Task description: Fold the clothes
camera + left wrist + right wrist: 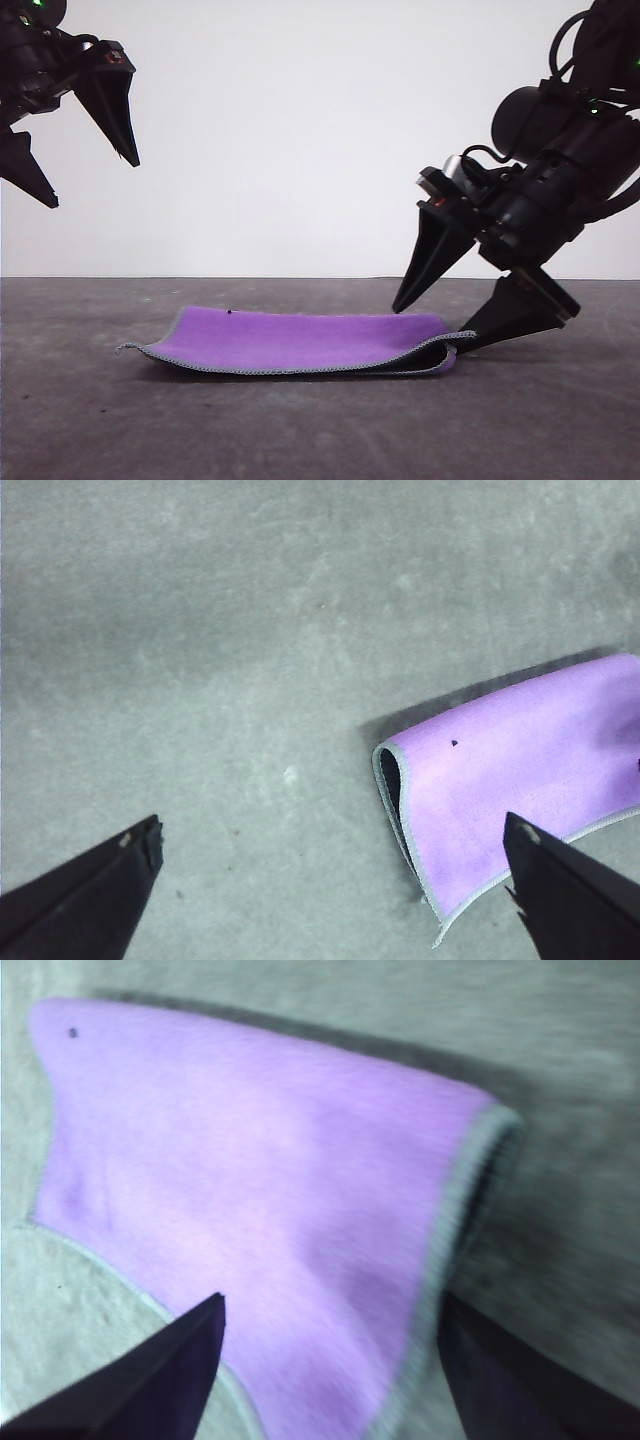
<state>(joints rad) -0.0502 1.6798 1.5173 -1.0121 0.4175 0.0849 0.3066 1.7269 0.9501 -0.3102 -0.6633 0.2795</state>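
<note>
One purple cloth (300,340) lying crosswise (left-right), right tool (445,320) open astride its edge, left tool (95,180) open.

Right wrist view blurs the cloth (280,1190).

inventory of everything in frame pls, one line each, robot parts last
cloth: 1, purple side up, dark underside, light grey stitched edging; lies on the table at centre, both side edges curled up
speck on cloth: 1, dark, near the cloth's far left corner
table: 1, mottled grey, spans the foreground
wall: 1, plain white, behind the table
left gripper: 1, black, raised high at the left, jaws open, holds nothing
right gripper: 1, black, down at the cloth's right edge, jaws open; one finger above the curled edge, the other low beside it
</note>
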